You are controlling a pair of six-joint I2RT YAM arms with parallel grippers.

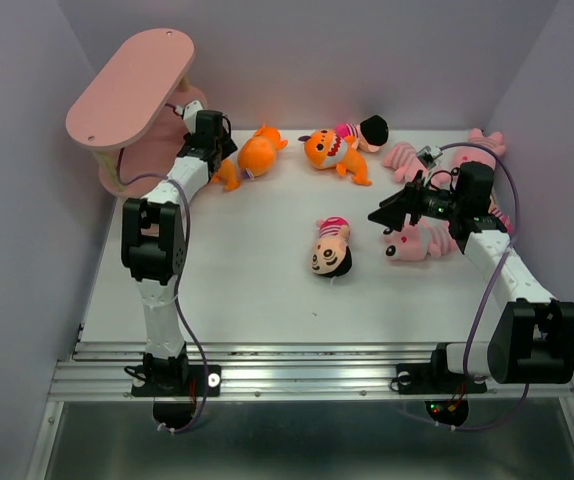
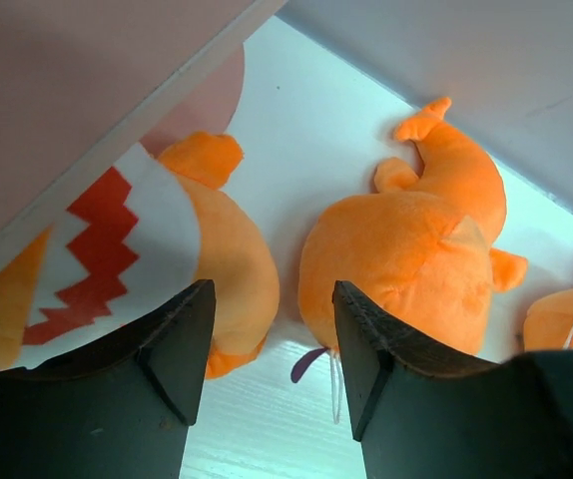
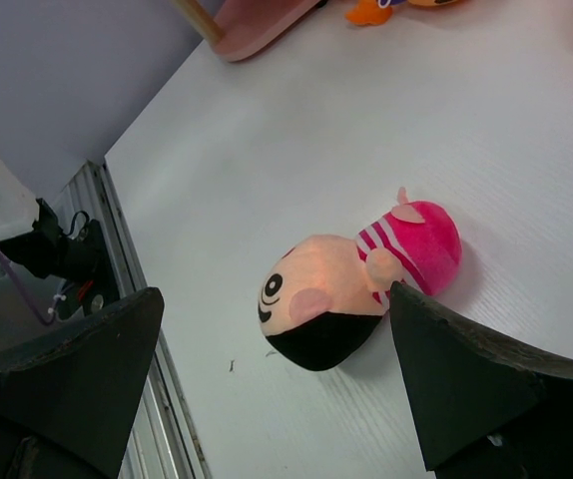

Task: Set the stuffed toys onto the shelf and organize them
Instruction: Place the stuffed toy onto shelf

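Note:
The pink shelf (image 1: pixel 127 85) stands at the far left; its board edge (image 2: pixel 87 110) fills the upper left of the left wrist view. My left gripper (image 1: pixel 217 145) (image 2: pixel 272 334) is open and empty, over the table between two orange shark toys: one with a red zigzag mouth (image 2: pixel 117 235) partly under the shelf board, the other (image 1: pixel 257 155) (image 2: pixel 416 249) to its right. My right gripper (image 1: pixel 392 212) (image 3: pixel 277 349) is open and empty raised to the right of a black-haired doll in magenta stripes (image 1: pixel 332 247) (image 3: pixel 356 284) lying mid-table.
A third orange toy (image 1: pixel 329 150) and a second doll (image 1: pixel 367 130) lie at the back middle. Pink striped animals (image 1: pixel 422 243) (image 1: pixel 407 160) lie by the right arm. The metal rail (image 1: pixel 297 375) runs along the near edge.

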